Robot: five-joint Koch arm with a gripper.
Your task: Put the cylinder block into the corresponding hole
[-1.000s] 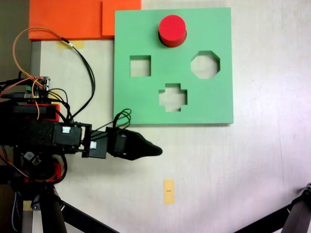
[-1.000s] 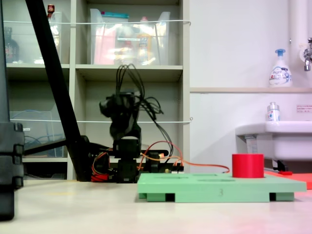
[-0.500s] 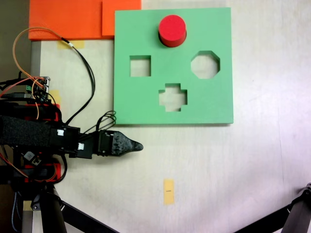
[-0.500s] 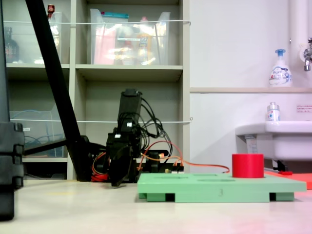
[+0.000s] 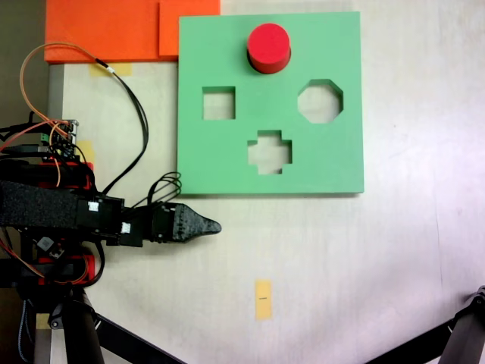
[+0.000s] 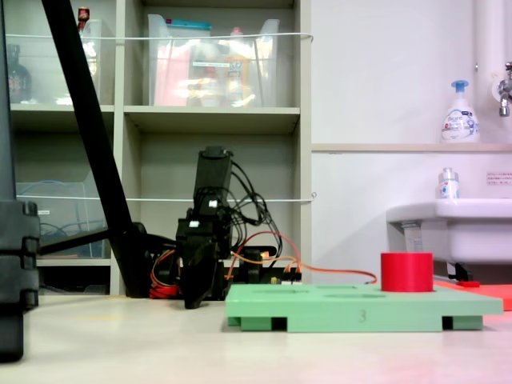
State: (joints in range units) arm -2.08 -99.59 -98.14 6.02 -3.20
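The cylinder block [image 5: 269,48] stands upright, axis vertical, in the green board [image 5: 227,152]; pincer [image 5: 212,226] state unclear.

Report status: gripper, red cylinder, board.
Gripper off the board, low over the table, empty; jaw state unclear. Cylinder block upright on the green board, covering the round spot. Nothing between them.

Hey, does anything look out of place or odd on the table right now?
Only the red cylinder block: it stands tall on the green foam board, most of its height above the surface, not sunk flush. Whether it sits in a cutout cannot be told. The gripper hangs beside the board.
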